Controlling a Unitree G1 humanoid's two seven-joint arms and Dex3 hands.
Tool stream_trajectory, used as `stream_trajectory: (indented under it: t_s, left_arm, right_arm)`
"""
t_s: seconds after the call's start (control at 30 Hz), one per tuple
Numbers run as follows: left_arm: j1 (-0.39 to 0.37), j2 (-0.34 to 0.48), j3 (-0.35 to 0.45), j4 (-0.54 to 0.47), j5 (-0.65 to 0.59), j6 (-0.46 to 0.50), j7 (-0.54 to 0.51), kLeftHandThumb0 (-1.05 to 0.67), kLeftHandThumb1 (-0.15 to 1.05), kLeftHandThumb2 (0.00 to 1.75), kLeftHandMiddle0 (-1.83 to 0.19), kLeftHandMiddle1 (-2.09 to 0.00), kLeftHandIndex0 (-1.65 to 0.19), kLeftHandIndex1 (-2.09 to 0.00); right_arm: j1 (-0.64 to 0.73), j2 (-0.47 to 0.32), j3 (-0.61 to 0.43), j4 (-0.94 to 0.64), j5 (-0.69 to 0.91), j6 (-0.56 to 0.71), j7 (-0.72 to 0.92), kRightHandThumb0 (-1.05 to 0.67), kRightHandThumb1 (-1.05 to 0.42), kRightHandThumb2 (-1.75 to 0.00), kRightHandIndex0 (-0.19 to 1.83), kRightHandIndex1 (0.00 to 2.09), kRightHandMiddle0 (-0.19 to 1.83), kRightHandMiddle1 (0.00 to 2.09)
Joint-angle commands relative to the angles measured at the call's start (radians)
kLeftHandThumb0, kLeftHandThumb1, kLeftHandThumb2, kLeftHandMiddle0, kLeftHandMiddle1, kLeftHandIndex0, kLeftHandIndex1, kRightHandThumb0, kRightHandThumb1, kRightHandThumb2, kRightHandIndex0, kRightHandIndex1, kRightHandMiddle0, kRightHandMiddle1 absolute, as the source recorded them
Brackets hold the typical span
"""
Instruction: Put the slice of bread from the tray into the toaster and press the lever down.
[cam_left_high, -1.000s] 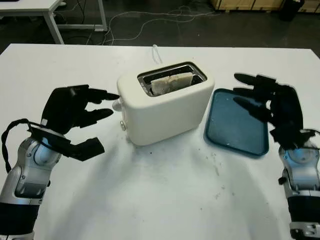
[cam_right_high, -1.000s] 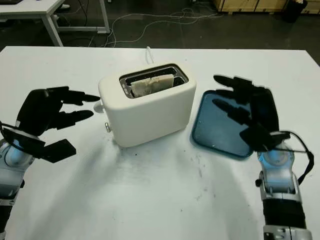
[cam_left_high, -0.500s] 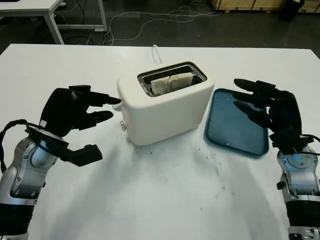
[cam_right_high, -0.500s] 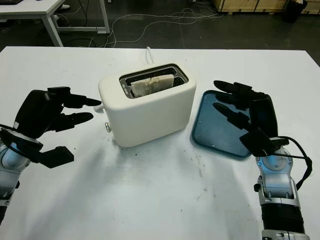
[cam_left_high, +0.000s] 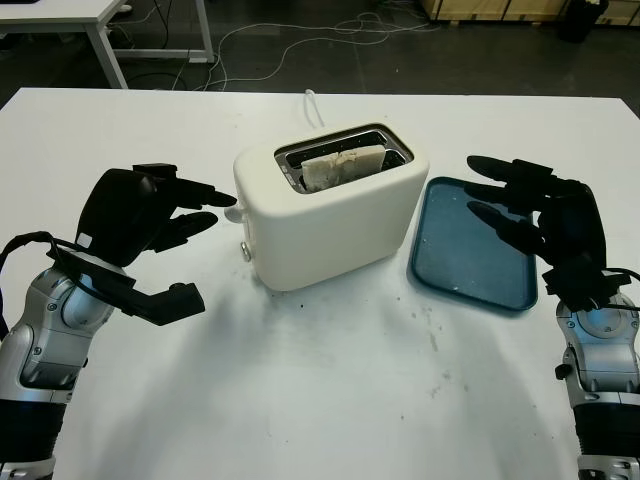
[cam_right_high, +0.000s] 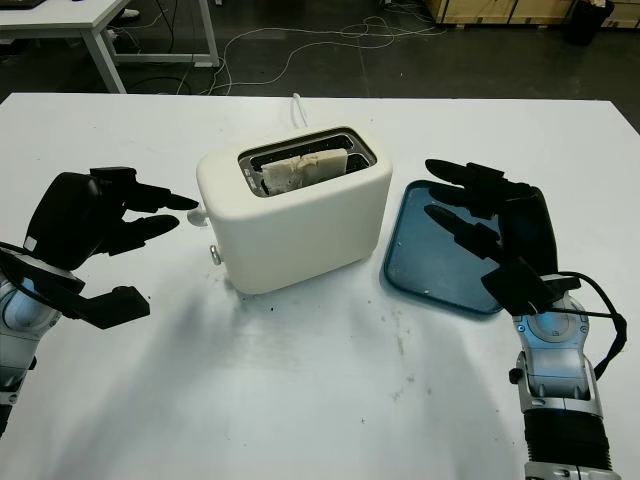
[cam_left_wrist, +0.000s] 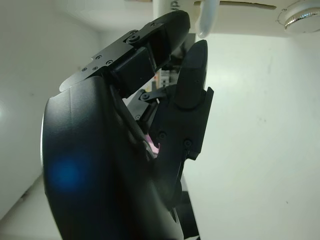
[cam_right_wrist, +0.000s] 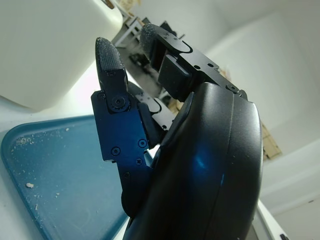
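One bread slice (cam_left_high: 343, 166) already sits in toaster (cam_left_high: 330, 215) slot; soft, crumbly, needs no regrasp. Lever (cam_left_high: 233, 210) small, stiff: press top with fingertip. Left hand (cam_left_high: 140, 225) open beside lever; right hand (cam_left_high: 545, 225) open over blue tray (cam_left_high: 470, 265).

L hand (cam_left_high: 140, 225) open, raised at left; R hand (cam_left_high: 545, 220) open, raised at right.

white table (cam_left_high: 330, 400) | dark floor (cam_left_high: 400, 60) with loose cables (cam_left_high: 260, 40) | white desk (cam_left_high: 60, 15) far left
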Motion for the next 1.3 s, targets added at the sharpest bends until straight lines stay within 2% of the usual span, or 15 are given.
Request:
stream_trajectory:
  t_s: [0.0, 0.4, 1.0, 1.27]
  left_arm:
    - [-0.014, 0.007, -0.006, 0.005, 0.016, 0.002, 0.006, -0.22, 0.92, 0.20, -0.82, -1.08, -1.11, -0.08]
    - [-0.013, 0.000, -0.012, 0.013, 0.012, 0.001, 0.010, -0.23, 0.92, 0.22, -0.82, -1.07, -1.10, -0.08]
    - [-0.033, 0.001, -0.060, 0.139, -0.009, -0.012, 0.010, -0.22, 0.92, 0.21, -0.84, -1.05, -1.10, -0.10]
    - [-0.014, -0.009, -0.074, 0.119, -0.008, 0.020, -0.008, -0.23, 0.92, 0.23, -0.82, -1.04, -1.09, -0.10]
  right_arm:
    - [0.009, -0.003, -0.008, -0.014, 0.015, -0.022, 0.004, -0.43, -0.92, -0.09, 1.01, 0.01, 0.87, 0.01]
    - [0.012, -0.001, -0.009, -0.021, 0.016, -0.005, 0.001, -0.42, -0.92, -0.08, 1.02, 0.01, 0.88, 0.00]
    - [0.015, -0.002, -0.014, -0.018, 0.010, 0.011, -0.005, -0.45, -0.92, -0.09, 1.01, 0.00, 0.89, 0.00]
    - [0.016, -0.002, -0.016, -0.012, 0.012, 0.004, -0.003, -0.46, -0.92, -0.09, 1.01, 0.00, 0.89, 0.00]
